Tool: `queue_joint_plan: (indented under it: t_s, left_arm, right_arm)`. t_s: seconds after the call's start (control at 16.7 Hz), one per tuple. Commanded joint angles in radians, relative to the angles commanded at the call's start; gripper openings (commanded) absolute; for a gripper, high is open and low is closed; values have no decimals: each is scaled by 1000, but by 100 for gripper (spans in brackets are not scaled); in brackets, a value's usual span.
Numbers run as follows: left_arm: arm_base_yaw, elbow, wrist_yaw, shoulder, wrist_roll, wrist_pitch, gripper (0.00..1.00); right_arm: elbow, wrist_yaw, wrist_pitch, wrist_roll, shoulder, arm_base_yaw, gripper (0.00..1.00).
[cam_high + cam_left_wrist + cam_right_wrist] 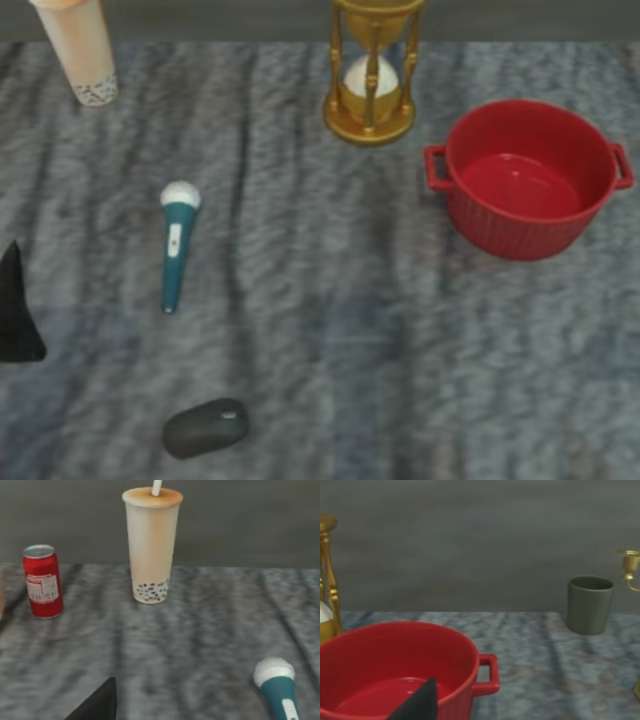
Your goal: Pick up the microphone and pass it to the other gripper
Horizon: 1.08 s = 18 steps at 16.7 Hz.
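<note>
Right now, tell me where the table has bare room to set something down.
Widest free patch: mid-table, between the microphone and the red pot, below the hourglass. Also bare right of the mouse. Crowded: the far edge, with the bubble tea cup too.

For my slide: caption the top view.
Teal-handled white-headed microphone lies untouched right of left end effector and beyond dark grey oval mouse.

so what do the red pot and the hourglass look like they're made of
The red pot looks like glossy enamel or glazed ceramic: ribbed wall, shiny inside. The hourglass seems to be polished brass or gold-coloured metal, with clear bulbs, probably glass, holding white sand. Neither is certain in a rendered scene.
</note>
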Motion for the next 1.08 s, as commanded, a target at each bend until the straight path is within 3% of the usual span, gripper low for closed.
queue_joint_plan:
  t_s: [0.78,1.08]
  left_arm:
    - [-196,891,-25,1252,-189,-595,100]
    - [-251,1127,-30,1598,-239,-760,100]
  right_arm:
    - [0,0,0,0,0,0,100]
    - [0,0,0,0,0,0,100]
